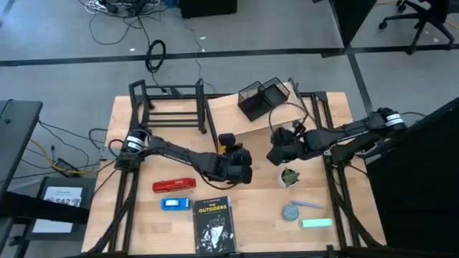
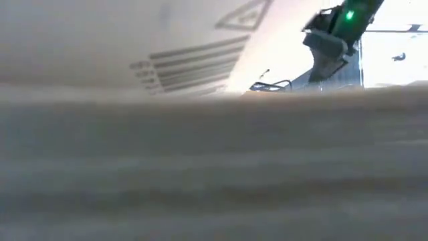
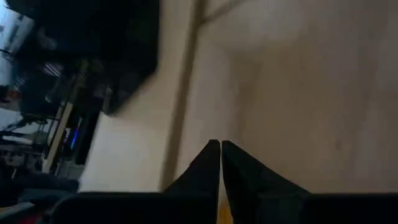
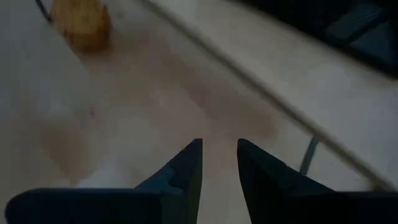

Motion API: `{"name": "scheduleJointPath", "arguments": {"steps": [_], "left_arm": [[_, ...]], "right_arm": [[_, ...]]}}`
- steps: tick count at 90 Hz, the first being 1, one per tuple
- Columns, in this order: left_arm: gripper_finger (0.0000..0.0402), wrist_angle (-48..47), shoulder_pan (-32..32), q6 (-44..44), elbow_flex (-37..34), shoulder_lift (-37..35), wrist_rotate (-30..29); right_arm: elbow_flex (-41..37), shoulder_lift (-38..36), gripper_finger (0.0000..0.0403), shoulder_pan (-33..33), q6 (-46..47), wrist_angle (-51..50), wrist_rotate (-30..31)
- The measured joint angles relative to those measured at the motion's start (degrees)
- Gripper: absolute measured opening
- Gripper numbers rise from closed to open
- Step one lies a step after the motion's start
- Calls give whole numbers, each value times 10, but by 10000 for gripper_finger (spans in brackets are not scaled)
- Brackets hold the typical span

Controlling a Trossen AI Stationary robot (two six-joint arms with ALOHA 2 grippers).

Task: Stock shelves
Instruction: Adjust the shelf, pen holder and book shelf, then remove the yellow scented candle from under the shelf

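While both arms meet mid-frame in the high view: left pincer closed, tips touching, nothing gripped; right pincer slightly parted, empty, over bare table. Black rack upper left of table, wooden plank shelf tilted just right of it, upper centre.

On the light wooden bench lie a black paperback book, a red flat tool, a blue packet, a small green plant and a black mesh organizer box.
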Motion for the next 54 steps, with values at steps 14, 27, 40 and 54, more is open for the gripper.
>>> {"name": "scheduleJointPath", "arguments": {"steps": [14, 27, 40, 54], "left_arm": [[0, 45, 62, 9, -54, -1, 8], [0, 90, 115, 45, -84, -1, 19], [0, 105, 136, 49, -87, -1, 43], [0, 114, 113, 75, -64, -1, 43]], "right_arm": [[-9, 54, 75, 5, 1, 14, -18], [-10, 92, 75, 15, 1, 30, -23], [-10, 115, 74, 27, 5, 55, -23], [-10, 128, 77, 36, 5, 73, -21]]}}
